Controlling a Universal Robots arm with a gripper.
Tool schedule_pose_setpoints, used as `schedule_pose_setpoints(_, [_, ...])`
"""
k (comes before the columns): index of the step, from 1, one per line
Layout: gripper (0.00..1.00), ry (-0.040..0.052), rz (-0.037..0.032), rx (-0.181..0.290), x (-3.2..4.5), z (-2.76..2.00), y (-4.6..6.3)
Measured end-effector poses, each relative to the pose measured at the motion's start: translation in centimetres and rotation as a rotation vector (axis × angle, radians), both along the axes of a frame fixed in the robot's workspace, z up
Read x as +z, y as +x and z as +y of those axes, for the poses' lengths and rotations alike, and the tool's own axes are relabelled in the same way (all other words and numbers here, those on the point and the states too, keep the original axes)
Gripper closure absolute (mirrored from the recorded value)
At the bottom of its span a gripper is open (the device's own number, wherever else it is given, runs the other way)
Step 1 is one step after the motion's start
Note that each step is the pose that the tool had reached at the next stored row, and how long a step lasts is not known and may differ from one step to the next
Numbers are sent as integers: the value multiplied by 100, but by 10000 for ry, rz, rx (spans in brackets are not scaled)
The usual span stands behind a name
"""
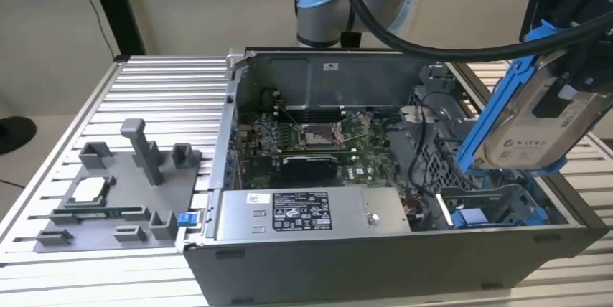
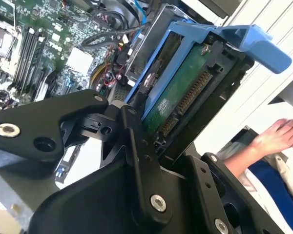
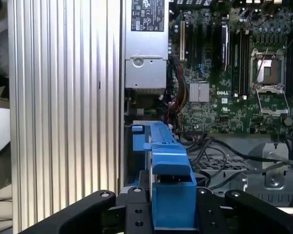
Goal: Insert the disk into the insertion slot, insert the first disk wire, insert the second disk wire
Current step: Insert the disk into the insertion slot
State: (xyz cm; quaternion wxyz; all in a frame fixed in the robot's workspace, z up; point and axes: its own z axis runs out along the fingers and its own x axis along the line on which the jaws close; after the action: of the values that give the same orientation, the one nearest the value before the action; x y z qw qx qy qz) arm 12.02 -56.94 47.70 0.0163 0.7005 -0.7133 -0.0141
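Clamping the disk, the claw is partly cut off

The disk is silver-grey with a white label, its carrier frame bright blue, its underside board green in the second wrist view, and the end effector is black. The desk is ribbed silver, the motherboard green, and the power-supply box grey with a black-and-white label. The insertion slot is perforated grey metal with blue rails.
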Motion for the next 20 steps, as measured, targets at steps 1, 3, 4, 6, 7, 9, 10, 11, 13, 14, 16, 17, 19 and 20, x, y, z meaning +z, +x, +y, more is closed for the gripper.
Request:
schedule_pose_setpoints(1, [100, 0, 0, 0, -7, 0, 3])
schedule_pose_setpoints(3, [100, 1, 0, 0, -21, -1, 8])
schedule_pose_setpoints(4, [100, 1, 0, 0, -28, -2, 10])
schedule_pose_setpoints(6, [100, 0, 0, -1, -43, -2, 14])
schedule_pose_setpoints(7, [100, 0, 0, -1, -50, -3, 16])
schedule_pose_setpoints(9, [100, -1, 0, 0, -63, -3, 19])
schedule_pose_setpoints(10, [100, 0, 0, 0, -70, -3, 20])
schedule_pose_setpoints(11, [100, 0, 0, -1, -75, -4, 20])
schedule_pose_setpoints(13, [100, 0, 0, 0, -83, -4, 22])
schedule_pose_setpoints(14, [100, -1, 0, 0, -87, -4, 23])
schedule_pose_setpoints(16, [100, 0, 0, 0, -94, -4, 23])
schedule_pose_setpoints(17, [100, 0, 0, -1, -96, -4, 23])
schedule_pose_setpoints(19, [100, 0, 0, 0, -100, -4, 23])
schedule_pose_setpoints(20, [100, -1, 0, 0, -103, -4, 24])
